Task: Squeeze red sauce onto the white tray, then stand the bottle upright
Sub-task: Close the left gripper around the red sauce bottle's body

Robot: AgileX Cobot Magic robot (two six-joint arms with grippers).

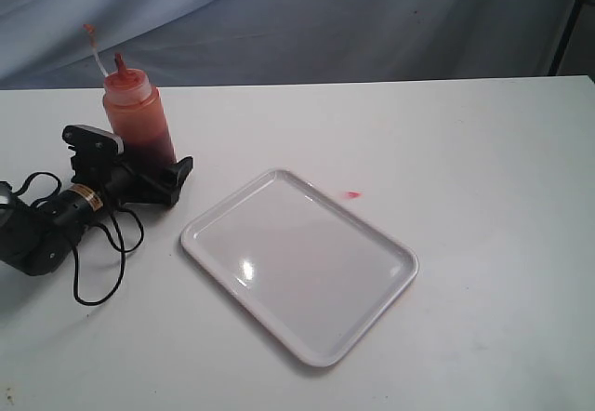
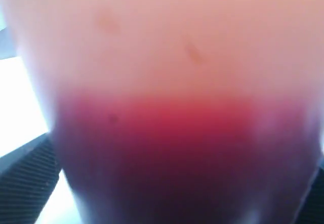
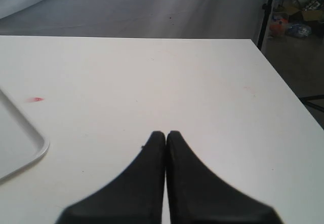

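**A:** Bottle [image 1: 139,118] first: where is it, and what is it sitting on?

**B:** On a plain white tabletop [image 1: 465,244], far over on the left side, just beside the white tray [image 1: 307,271]. A grey-blue cloth backdrop [image 1: 372,20] hangs behind. Past the tabletop's right edge, the right wrist view shows a black stand pole [image 3: 267,11] and some clutter on the floor [image 3: 293,16].

**A:** Which way does it point?

**B:** It stands upright on its base, long axis vertical. The cone nozzle [image 1: 119,61] points up, and the thin tethered tip cap [image 1: 90,30] sticks up beside it, leaning left.

**A:** And how does it look?

**B:** The wall is translucent. The red sauce is dark red low down, with an orange film coating the wall above. One small red smear [image 1: 351,193] lies on the tabletop just beside the tray's far edge. The tray lies flat and glossy, turned at an angle to the tabletop's edge.

**A:** The claws?

**B:** The left claw [image 1: 137,155] is released, jaws spread wide around the bottle's lower part. Up close, a strip of bright tabletop shows between one ribbed pad [image 2: 23,183] and the bottle wall. The right claw [image 3: 166,135] is clenched on nothing, its tips pressed together above bare tabletop.
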